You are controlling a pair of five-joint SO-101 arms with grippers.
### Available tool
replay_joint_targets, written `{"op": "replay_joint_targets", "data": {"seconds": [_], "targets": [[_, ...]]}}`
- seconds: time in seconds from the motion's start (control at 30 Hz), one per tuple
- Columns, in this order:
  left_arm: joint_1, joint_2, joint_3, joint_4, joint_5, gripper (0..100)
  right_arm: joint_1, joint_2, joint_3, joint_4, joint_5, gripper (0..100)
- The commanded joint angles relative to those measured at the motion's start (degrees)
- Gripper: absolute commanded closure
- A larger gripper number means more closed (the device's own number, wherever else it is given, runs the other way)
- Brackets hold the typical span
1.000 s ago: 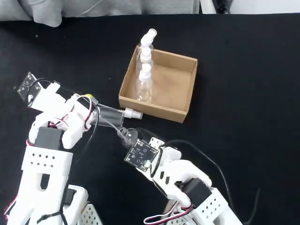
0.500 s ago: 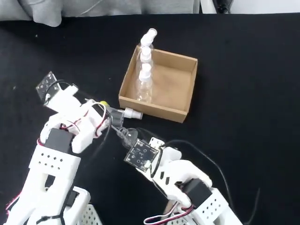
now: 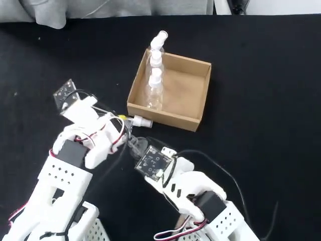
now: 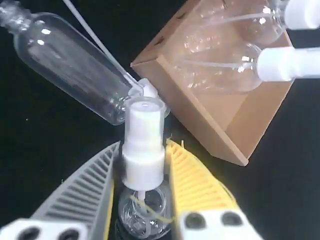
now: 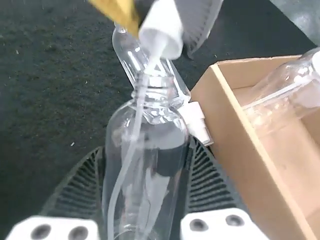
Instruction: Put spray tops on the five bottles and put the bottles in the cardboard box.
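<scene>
The left hand (image 4: 143,146) pinches the white plastic spray top (image 4: 144,117). The right hand (image 5: 147,150) clamps the clear plastic bottle (image 5: 146,127) just beside the brown cardboard box (image 3: 165,117). The top lies just off the bottle neck, long axes nearly in line.

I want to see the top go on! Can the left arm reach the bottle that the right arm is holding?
Probably yes. The left gripper holds the spray top right over the open neck of the bottle, with its tube down inside, and nothing sits between them.

White spray top (image 4: 143,145), apparently tan box (image 3: 165,117).
</scene>
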Motion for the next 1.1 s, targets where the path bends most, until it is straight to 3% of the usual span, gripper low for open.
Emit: {"op": "replay_joint_targets", "data": {"seconds": [0.0, 0.57, 0.8, 1.07], "targets": [[1.5, -1.2, 0.8, -3.4, -2.1, 97, -0.7, -9.6, -0.4, -1.5, -1.8, 98.0], [1.7, -1.3, 0.4, -3.3, -5.5, 96, -0.7, -9.6, -0.4, -1.4, -2.0, 98.0], [1.7, -1.3, 0.7, -3.2, -2.7, 78, -0.7, -9.6, -0.4, -1.8, -2.0, 98.0], [1.5, -7.9, 1.5, -3.2, -2.1, 79, -0.7, -9.6, -0.4, -1.8, -2.0, 98.0]]}}
